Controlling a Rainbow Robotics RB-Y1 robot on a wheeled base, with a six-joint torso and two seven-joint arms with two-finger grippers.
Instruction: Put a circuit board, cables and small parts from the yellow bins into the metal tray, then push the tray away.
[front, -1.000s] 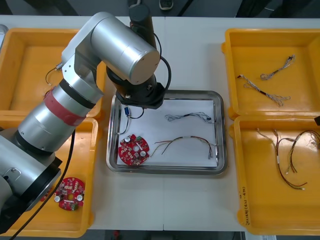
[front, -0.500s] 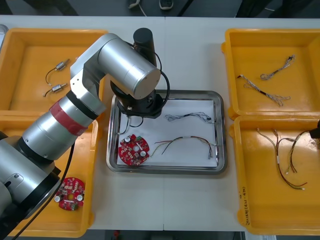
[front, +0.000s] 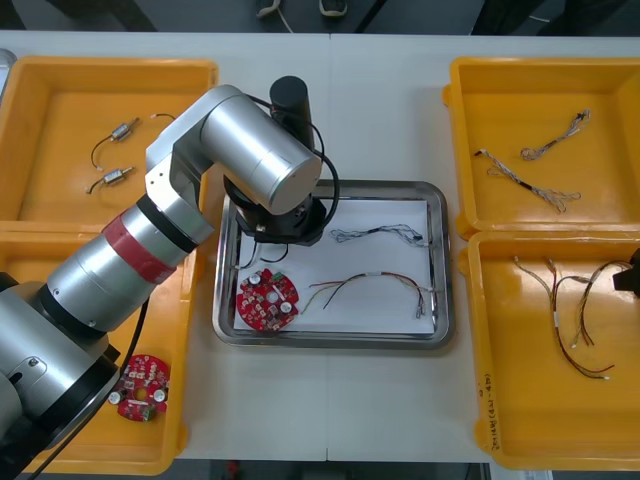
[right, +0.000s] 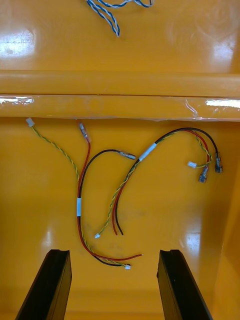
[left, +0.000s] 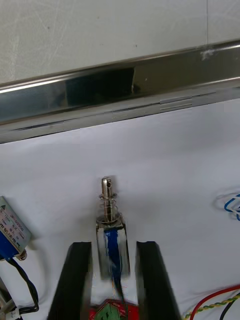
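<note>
Front: left arm over upper left of metal tray; round red circuit board at its lower left.
Left wrist: left hand opening around small metal part. A tilted release could roll it onto the board.
Right wrist: right hand apart, idle over red and yellow cables.

Four yellow bins, one metal tray, two round red circuit boards, four small metal parts, three twisted blue and white cables.

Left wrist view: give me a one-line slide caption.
Left gripper releases a small metal part onto the metal tray's white inside, near its rim.
</note>
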